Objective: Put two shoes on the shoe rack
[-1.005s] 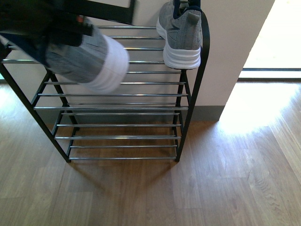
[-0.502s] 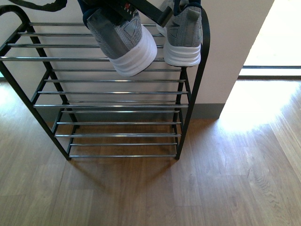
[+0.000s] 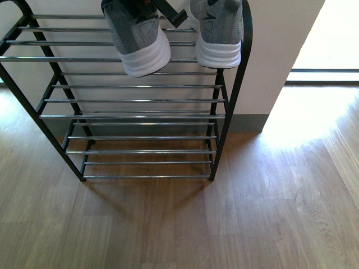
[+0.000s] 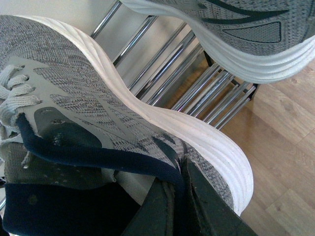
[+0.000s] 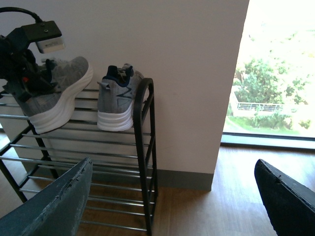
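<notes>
Against the pale wall, on a wooden floor, stands the shoe rack, a black frame with tiers of thin silver rods. Only its top tier carries anything.

At the right end of that tier sits the placed sneaker, grey knit with a thick white sole, its heel overhanging the front rod and facing the robot. Just beside it, towards the middle of the tier, is the held sneaker, its mate, also heel-out but tilted. Whether its sole bears on the rods or hangs just above them cannot be told from these views.

The left tool is pinching the navy collar at the back of the held sneaker, one finger inside the opening and one outside. The right tool is spread wide, empty, and well back from the rack.

By its look the sneaker should be light, with most of its bulk in a foam sole that is ridged and fairly stiff. The knit upper is soft and would give under a squeeze, so the toe or sides make a poor hold. The padded collar over the heel is probably the firmest part of the upper, and it keeps the tool clear of the rods. A hold that far back likely lets the toe droop or swing, though. The rods look smooth and gapped, so the sole should go down flat across several of them.
</notes>
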Robot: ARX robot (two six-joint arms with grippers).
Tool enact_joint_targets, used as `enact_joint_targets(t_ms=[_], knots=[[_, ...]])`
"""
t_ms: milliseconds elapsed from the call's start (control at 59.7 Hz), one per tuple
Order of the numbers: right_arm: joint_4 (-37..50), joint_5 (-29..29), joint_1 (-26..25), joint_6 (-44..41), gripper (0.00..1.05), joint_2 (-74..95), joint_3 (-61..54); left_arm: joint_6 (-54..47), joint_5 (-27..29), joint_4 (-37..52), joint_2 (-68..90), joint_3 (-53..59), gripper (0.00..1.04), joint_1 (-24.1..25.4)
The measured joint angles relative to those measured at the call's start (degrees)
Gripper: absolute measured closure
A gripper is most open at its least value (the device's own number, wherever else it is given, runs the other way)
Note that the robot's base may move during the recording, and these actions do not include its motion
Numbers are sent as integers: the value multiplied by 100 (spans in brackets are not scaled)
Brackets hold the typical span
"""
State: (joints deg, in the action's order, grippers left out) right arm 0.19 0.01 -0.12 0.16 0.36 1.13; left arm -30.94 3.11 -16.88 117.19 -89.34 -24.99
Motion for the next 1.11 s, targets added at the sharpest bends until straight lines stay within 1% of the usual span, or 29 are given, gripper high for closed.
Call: enact_joint_targets(t_ms=[285,804,821,837,854,888,1038,1105], knots=[[0,0,0,0,9,0,0,-114,92,-404,592,-789,103,-15],[0,0,0,0,9,0,0,-72,251,-820,1137,-1624,103,-109],[0,2,0,0,9,0,0,-59,251,-828,1145,-1646,102,-111],[0,0,0,0,9,0,0,-61,264,-828,1152,-1663,96,-116],[0,0,0,0,9,0,0,-63,282,-828,1154,-1672,94,-116],[0,0,2,0,9,0,0,-63,295,-831,1156,-1707,87,-120],[0,0,0,0,9,0,0,-57,273,-841,1211,-1867,64,-125],[0,0,0,0,9,0,0,-57,280,-796,1215,-1875,52,-138]])
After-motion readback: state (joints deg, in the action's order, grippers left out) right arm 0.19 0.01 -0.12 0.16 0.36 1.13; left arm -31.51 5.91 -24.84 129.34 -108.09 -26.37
